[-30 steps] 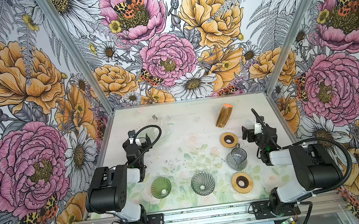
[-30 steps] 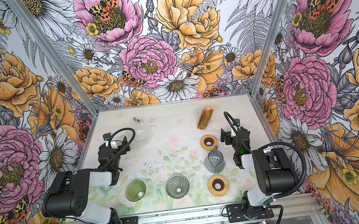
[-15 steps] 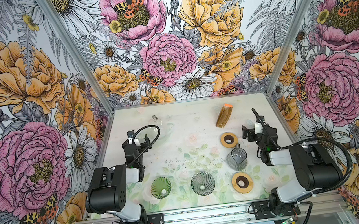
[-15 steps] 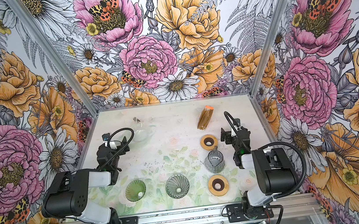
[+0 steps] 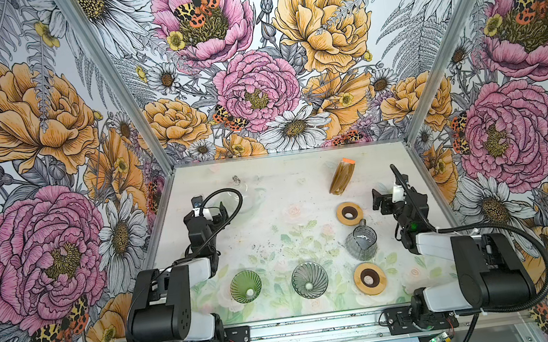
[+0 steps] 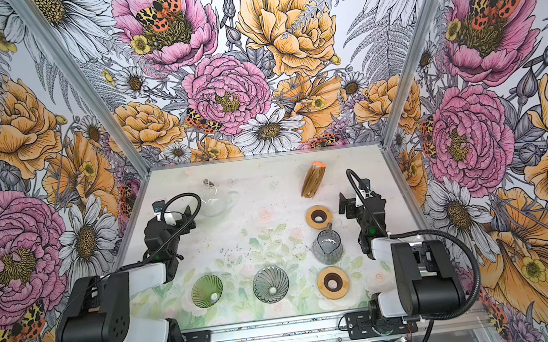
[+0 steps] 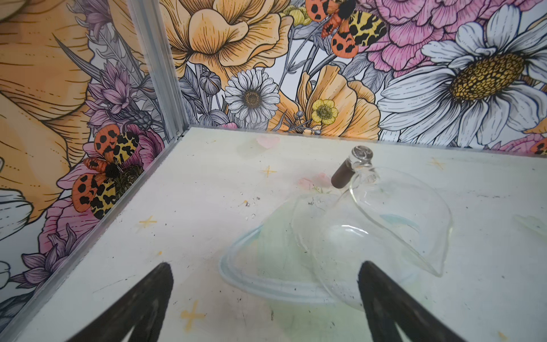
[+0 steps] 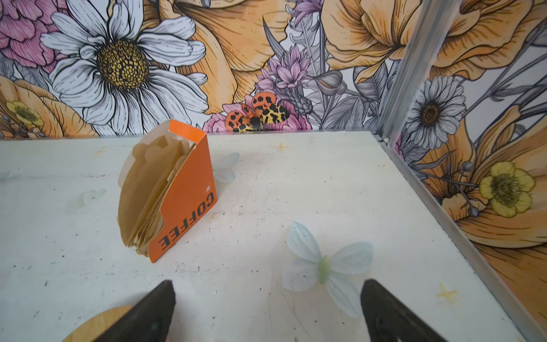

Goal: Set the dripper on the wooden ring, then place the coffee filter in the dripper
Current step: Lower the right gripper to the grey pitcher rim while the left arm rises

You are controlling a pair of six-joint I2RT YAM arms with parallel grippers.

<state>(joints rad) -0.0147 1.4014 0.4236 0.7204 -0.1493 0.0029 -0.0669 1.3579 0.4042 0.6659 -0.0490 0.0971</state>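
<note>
Top views, coffee filter pack (image 5: pixel 342 180): stands on edge toward the far right of the table (image 5: pixel 277 185), well apart from both drippers.
Top views, drippers: green dripper (image 5: pixel 245 286) and grey dripper (image 5: pixel 309 279) sit mouth-up near the front edge, both empty, in both top views.
Top views, other ware: two wooden rings (image 5: pixel 349 213) and a glass jug (image 5: pixel 361 242) lie between the pack and the drippers.
Top views, right gripper (image 5: pixel 395 197): spread wide, holding nothing, near the pack on its right side.
Top views, left gripper (image 5: pixel 207 211): spread wide, empty, just beside a glass carafe (image 5: pixel 233 197).
Left wrist, left gripper (image 7: pixel 265 266): jaws apart with the glass carafe (image 7: pixel 340 237) upright ahead of them; no filter is visible.
Right wrist, right gripper (image 8: pixel 268 284): jaws apart over bare table, with the pack ahead and not touched.
Right wrist, pack (image 8: pixel 165 201): brown paper filters fan out of an orange sleeve (image 8: pixel 186 204) marked COFFEE.
Handling, judged: a single filter is very light, thin and limp, creases easily, and clings to the ones next to it.
Hold point, judged: pinch the free curved edge of the outermost filter, away from the sleeve.
Risk, judged: the light pack may tip or slide, or several filters may come away together.
</note>
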